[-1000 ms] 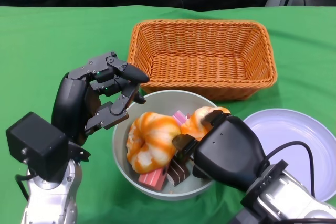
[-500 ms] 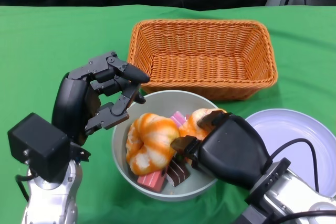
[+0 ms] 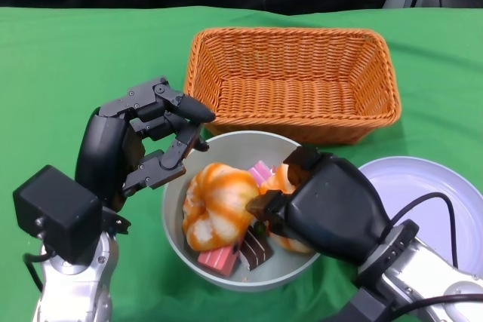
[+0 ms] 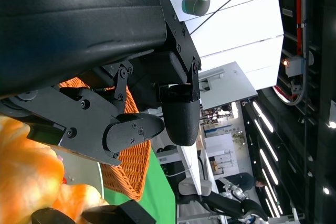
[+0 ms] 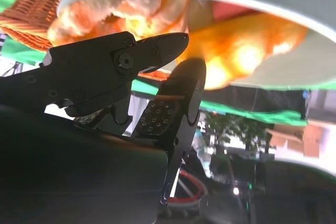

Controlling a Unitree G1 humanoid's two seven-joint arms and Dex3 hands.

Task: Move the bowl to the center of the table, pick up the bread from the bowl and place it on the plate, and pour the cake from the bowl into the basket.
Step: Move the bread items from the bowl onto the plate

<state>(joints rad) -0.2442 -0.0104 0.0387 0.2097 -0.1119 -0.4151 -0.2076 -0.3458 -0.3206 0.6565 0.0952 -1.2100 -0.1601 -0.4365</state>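
Table (image 3: 68,58): covered in green cloth, carrying everything below.
Basket (image 3: 293,84): orange wicker, rectangular, just beyond the left hand's fingertips and touching or nearly touching the bowl's far rim.
Plate (image 3: 438,201): pale lilac, behind the back of the right hand, away from its fingers; nothing lies on the part that shows.
Bowl (image 3: 226,145): grey, between the two hands; its far-left rim sits directly under the left hand's fingers.
Right hand (image 3: 321,201): reaching into the bowl, fingers closing around a bread roll; the right wrist view shows fingertips (image 5: 168,45) pressed against orange crust.
Left hand (image 3: 151,137): poised at the bowl's rim, fingers (image 4: 181,114) curled narrow; I cannot tell whether they pinch the rim.
First bread (image 3: 281,180): orange-glazed, mostly hidden under the right fingers.
Second bread (image 3: 215,205): orange and white swirl, inside the bowl, just ahead of the right fingertips.
Cake (image 3: 238,250): pink and dark chocolate slices, at the bowl's near side, below the right fingertips.
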